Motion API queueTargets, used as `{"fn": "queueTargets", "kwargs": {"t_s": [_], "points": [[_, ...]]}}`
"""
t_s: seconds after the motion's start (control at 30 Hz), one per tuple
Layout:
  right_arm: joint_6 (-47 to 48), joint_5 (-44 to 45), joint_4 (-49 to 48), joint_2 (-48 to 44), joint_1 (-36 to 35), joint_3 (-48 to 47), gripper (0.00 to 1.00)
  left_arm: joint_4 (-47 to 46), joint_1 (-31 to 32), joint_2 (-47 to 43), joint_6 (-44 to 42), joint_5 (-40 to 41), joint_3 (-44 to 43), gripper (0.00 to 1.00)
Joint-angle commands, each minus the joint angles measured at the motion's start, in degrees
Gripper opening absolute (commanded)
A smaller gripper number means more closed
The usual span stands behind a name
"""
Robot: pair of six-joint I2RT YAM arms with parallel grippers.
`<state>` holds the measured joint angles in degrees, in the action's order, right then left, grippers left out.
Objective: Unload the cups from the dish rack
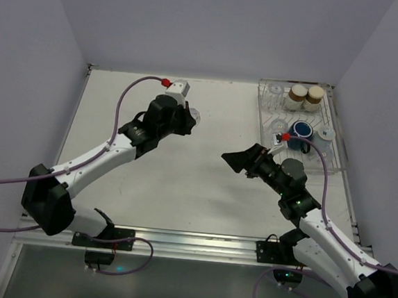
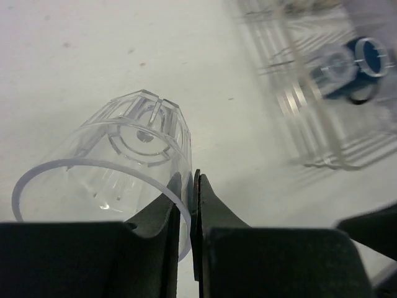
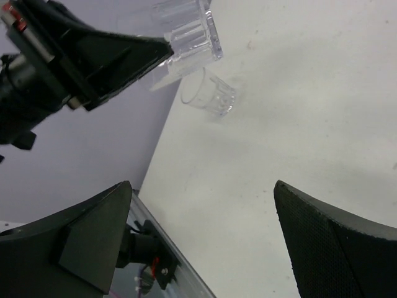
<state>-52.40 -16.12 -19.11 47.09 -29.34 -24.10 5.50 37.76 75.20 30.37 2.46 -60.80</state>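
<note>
My left gripper (image 1: 190,117) is shut on the wall of a clear glass tumbler (image 2: 118,167), one finger inside the rim and one outside, and holds it above the table at the back middle. The right wrist view shows this tumbler (image 3: 189,34) and a second clear tumbler (image 3: 211,93) on the table under it. My right gripper (image 1: 230,159) is open and empty left of the dish rack (image 1: 333,143). The rack holds two cream cups (image 1: 305,97), a dark blue mug (image 1: 300,130) and clear tumblers (image 1: 279,122).
The rack stands at the back right corner against the wall. It shows blurred in the left wrist view (image 2: 310,105) with the blue mug (image 2: 366,56). Purple walls close the table on three sides. A metal rail (image 1: 191,240) runs along the near edge.
</note>
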Motion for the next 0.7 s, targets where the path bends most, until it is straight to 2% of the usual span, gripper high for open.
{"fn": "queueTargets", "kwargs": {"t_s": [0.0,0.07,0.23,0.6,0.67], "points": [[6.9,7.8,8.9,-3.0,-0.2,0.5,0.99,18.0,-2.5,8.3,-8.6,10.1,-7.0,0.00],[8.8,8.2,13.0,-3.7,-0.2,-0.9,0.99,23.4,-3.1,11.5,-11.2,12.9,-10.9,0.00],[10.2,8.6,15.0,-6.0,-0.2,-0.9,0.99,32.5,-3.9,21.8,-15.1,14.7,-18.1,0.00],[11.4,5.8,13.8,-8.4,-0.2,0.4,0.99,35.1,-9.5,30.1,-17.2,8.9,-20.1,0.00],[11.9,6.1,14.5,-8.5,-0.2,0.2,0.99,35.1,-9.5,30.7,-17.4,8.8,-20.7,0.06]]}}
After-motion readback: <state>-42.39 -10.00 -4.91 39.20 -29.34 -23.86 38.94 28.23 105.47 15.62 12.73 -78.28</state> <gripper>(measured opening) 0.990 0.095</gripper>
